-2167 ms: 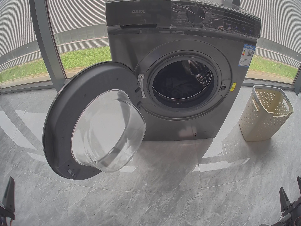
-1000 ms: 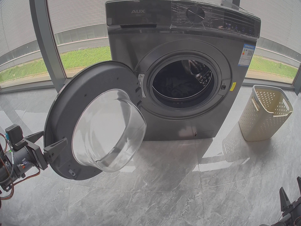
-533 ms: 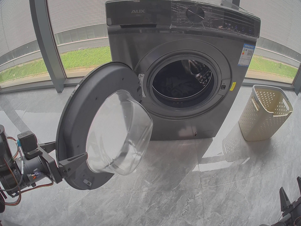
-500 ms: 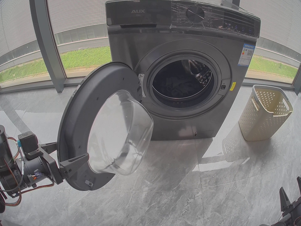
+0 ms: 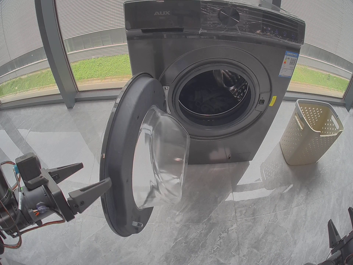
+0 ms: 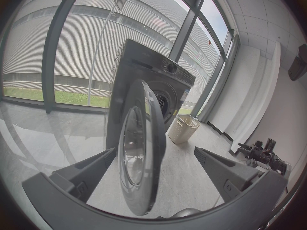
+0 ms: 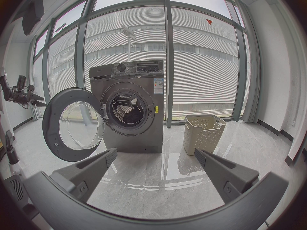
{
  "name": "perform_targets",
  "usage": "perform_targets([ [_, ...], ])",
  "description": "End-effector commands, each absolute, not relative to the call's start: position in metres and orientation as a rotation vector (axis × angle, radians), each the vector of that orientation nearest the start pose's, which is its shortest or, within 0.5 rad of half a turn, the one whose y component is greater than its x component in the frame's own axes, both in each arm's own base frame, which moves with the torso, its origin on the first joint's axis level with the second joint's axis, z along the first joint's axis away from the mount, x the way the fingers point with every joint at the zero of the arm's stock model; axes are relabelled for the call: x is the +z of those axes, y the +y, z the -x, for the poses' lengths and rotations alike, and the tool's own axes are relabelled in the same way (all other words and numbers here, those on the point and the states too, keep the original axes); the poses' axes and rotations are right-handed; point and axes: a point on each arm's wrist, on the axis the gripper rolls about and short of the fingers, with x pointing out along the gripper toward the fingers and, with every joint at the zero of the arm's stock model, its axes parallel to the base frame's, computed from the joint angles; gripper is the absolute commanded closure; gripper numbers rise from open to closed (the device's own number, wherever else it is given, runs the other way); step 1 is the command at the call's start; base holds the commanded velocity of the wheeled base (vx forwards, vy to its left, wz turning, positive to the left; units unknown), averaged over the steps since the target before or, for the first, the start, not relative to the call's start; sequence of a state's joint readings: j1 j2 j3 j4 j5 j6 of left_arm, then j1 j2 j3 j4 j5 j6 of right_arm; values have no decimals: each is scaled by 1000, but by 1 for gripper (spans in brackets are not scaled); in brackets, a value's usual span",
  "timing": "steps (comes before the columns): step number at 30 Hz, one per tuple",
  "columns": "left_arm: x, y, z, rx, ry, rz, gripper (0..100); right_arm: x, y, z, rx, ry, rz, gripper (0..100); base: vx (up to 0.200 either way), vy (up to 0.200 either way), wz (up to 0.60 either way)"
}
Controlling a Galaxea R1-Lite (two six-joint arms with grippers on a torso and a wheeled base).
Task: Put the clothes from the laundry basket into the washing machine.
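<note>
The grey washing machine (image 5: 220, 30) stands by the window with dark clothes (image 5: 211, 103) lying in its drum. Its round door (image 5: 121, 148), with a clear glass bowl (image 5: 161, 162), stands about half swung, edge-on in the left wrist view (image 6: 140, 144). My left gripper (image 5: 95, 172) is open at the lower left, its nearer finger (image 5: 90, 195) against the door's outer rim. The cream laundry basket (image 5: 312, 133) stands right of the machine, bare perforated walls showing inside. My right gripper (image 7: 154, 152) is open and holds nothing, low at the head view's right corner (image 5: 340, 232).
Glossy grey marble floor (image 5: 228, 218) spreads in front of the machine. Floor-to-ceiling windows with dark frames (image 5: 51, 45) run behind it. A white wall (image 7: 281, 90) lies to the right, past the basket.
My left gripper rose into view at the lower left and met the door's outer side. The door has swung from wide open to about halfway toward the machine. The right arm stayed still.
</note>
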State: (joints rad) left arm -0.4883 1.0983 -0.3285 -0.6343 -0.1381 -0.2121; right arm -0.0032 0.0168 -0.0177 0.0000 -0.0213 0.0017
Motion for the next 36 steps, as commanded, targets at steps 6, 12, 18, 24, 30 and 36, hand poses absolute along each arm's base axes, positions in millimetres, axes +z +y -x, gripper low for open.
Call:
perform_targets([
  [6,197,-33,-118,-352,92,182,0,76,0,22,-25,17,-1,0,0,0,0],
  [12,184,-32,-126,-332,184,111,0,76,0,22,-25,17,-1,0,0,0,0],
  [18,179,-45,-154,-361,256,99,0,76,0,22,-25,17,-1,0,0,0,0],
  [24,186,-68,-180,-431,276,85,0,76,0,22,-25,15,-1,0,0,0,0],
  [30,195,-100,-191,-523,267,72,0,76,0,22,-25,17,-1,0,0,0,0],
  [36,192,-122,-204,-557,283,61,0,76,0,22,-25,15,-1,0,0,0,0],
])
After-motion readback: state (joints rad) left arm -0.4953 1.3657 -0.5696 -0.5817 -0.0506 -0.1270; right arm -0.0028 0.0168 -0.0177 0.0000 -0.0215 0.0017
